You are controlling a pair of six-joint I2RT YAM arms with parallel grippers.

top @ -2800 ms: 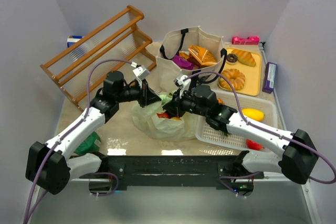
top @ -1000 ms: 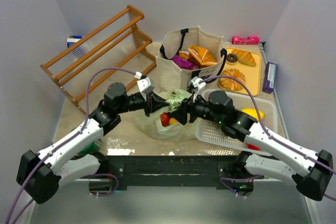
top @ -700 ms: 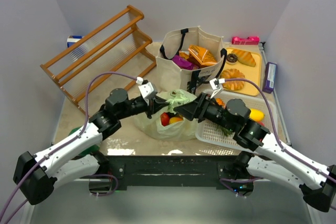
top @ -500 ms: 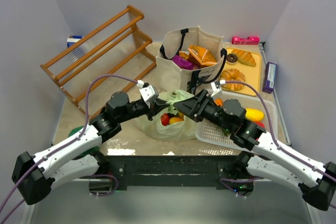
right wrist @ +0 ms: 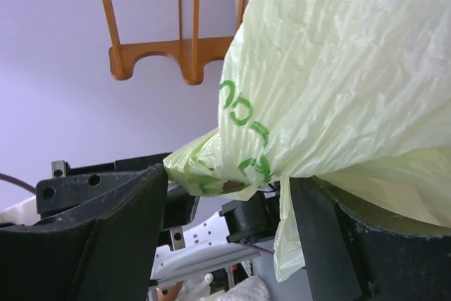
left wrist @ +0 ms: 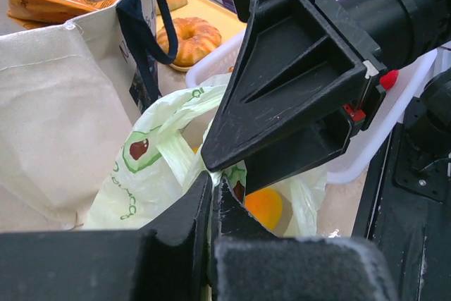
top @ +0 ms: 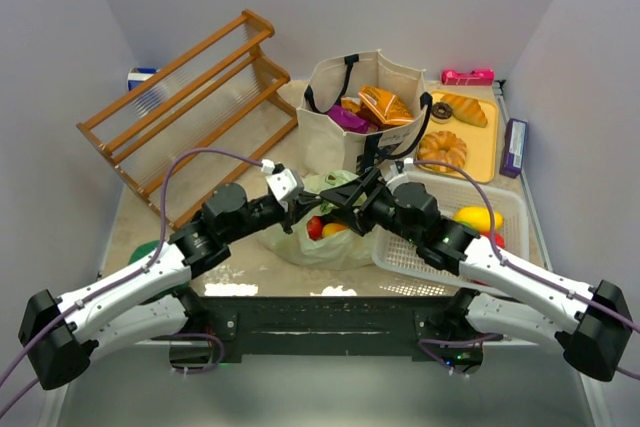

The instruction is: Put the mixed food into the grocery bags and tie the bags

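The pale green plastic grocery bag (top: 335, 239) lies at table centre with a red fruit (top: 314, 229) and an orange fruit (top: 336, 230) inside. My left gripper (top: 298, 209) is shut on a bunched handle of the plastic bag (left wrist: 158, 163), its fingertips pinching the film at the left gripper's tip (left wrist: 212, 182). My right gripper (top: 336, 203) is open, tip to tip with the left. Between its fingers (right wrist: 106, 237) hangs a twisted part of the bag (right wrist: 338, 82). The beige tote (top: 330, 107) behind holds orange (top: 385, 104) and purple (top: 349, 119) snack packets.
A white mesh basket (top: 440, 263) with a yellow fruit (top: 482, 218) sits under my right arm. An orange tray (top: 480, 152) with donuts (top: 441, 148) stands at the back right, and a wooden rack (top: 190, 97) at the back left. A dark green bundle (top: 148, 250) lies near the left.
My right gripper has opened wider and turned against the bag's top. The left gripper stays shut on the handle and has shifted slightly right.
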